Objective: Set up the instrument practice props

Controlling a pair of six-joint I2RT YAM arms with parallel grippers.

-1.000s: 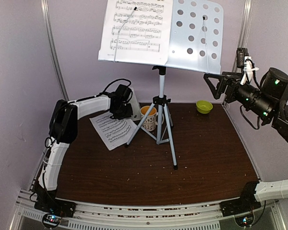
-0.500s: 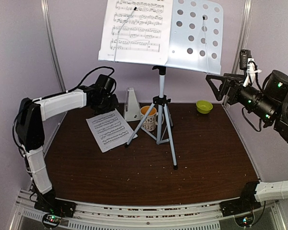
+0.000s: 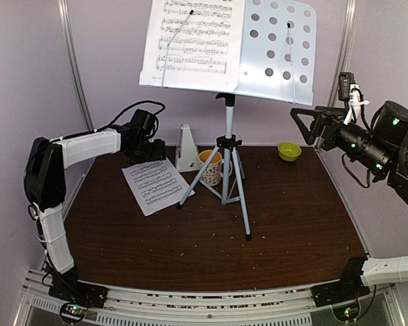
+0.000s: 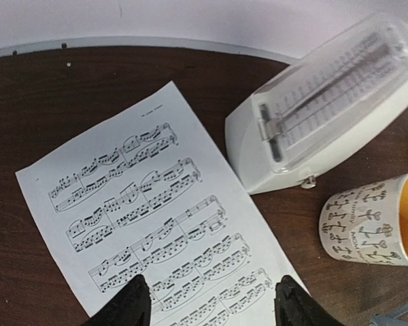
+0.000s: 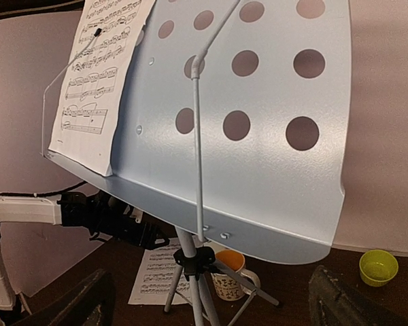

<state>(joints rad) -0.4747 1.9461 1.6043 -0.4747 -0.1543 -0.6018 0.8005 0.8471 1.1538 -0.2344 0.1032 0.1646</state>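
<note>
The pale perforated music stand (image 3: 277, 54) rises on its grey tripod (image 3: 228, 170) at the middle back. One sheet-music page (image 3: 190, 41) rests on the left half of its desk under a wire arm. A second page (image 3: 153, 185) lies flat on the table, left of the tripod. The white pyramid metronome (image 3: 185, 148) stands upright behind that page. My left gripper (image 4: 211, 307) hovers open over the near part of the table page (image 4: 143, 210), with nothing between its fingers and the metronome (image 4: 319, 109) ahead on the right. My right gripper (image 5: 214, 302) is open in the air, right of the stand's desk (image 5: 258, 122).
A patterned mug with an orange inside (image 3: 209, 166) sits between the tripod legs, beside the metronome. A small green bowl (image 3: 289, 151) sits at the back right. Walls close in the table on the left, back and right.
My left gripper has drawn back to the left from in front of the metronome, which now shows. The table page lies a little further left. The right arm has barely moved.
</note>
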